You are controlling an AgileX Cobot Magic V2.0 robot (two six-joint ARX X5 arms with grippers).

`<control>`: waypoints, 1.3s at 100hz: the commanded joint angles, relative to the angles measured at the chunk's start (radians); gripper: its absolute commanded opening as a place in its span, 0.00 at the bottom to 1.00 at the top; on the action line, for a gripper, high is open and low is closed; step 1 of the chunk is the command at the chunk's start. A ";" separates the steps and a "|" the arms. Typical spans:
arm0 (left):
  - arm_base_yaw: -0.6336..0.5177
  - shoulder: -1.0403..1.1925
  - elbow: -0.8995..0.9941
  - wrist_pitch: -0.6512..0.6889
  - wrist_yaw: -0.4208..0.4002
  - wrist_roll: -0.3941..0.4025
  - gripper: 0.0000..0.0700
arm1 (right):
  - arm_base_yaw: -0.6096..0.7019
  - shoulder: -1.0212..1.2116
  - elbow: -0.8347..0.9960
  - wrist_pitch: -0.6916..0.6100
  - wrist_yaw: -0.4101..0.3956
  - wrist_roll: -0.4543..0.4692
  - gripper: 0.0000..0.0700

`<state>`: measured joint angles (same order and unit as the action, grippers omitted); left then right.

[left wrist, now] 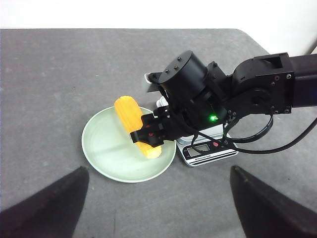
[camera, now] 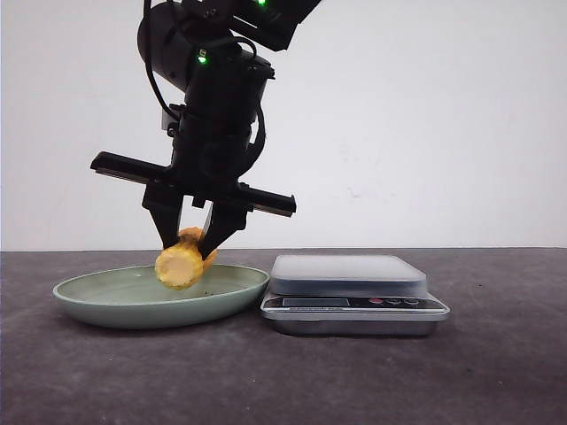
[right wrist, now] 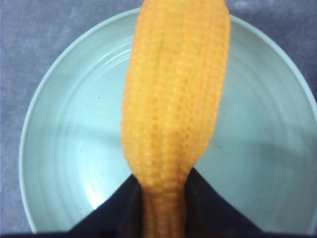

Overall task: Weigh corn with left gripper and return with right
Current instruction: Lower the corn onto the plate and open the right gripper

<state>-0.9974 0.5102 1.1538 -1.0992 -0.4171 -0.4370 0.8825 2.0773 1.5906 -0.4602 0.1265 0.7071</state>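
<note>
Corn [camera: 180, 262]: pinched between the fingers of the right claw [camera: 192, 245], held over the green plate [camera: 106, 305]; whether its low end touches the plate cannot be told. Looks stiff and light, with ribbed kernel rows (good bite for the pads, though the round body could roll). Mid-cob, across the width, seems the sound hold. Scale [camera: 353, 292] stands just beside the plate on the table [camera: 496, 372]. Left claw [left wrist: 158, 208]: fingers spread wide, empty, hanging well back.
</note>
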 commanded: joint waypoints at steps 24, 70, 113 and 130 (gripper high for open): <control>-0.011 0.003 0.012 -0.009 -0.005 -0.002 0.79 | 0.004 0.047 0.026 0.016 0.002 -0.033 0.01; -0.011 0.003 0.012 -0.009 -0.005 -0.002 0.79 | 0.029 0.077 0.026 0.015 -0.013 -0.031 0.03; -0.011 0.003 0.012 -0.010 -0.005 -0.002 0.79 | 0.032 0.080 0.026 0.021 -0.007 -0.031 0.48; -0.011 0.003 0.012 -0.010 -0.005 -0.002 0.79 | 0.034 0.064 0.027 0.021 -0.006 -0.041 0.67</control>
<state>-0.9974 0.5102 1.1538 -1.1183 -0.4171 -0.4374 0.9028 2.1231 1.5925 -0.4454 0.1135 0.6834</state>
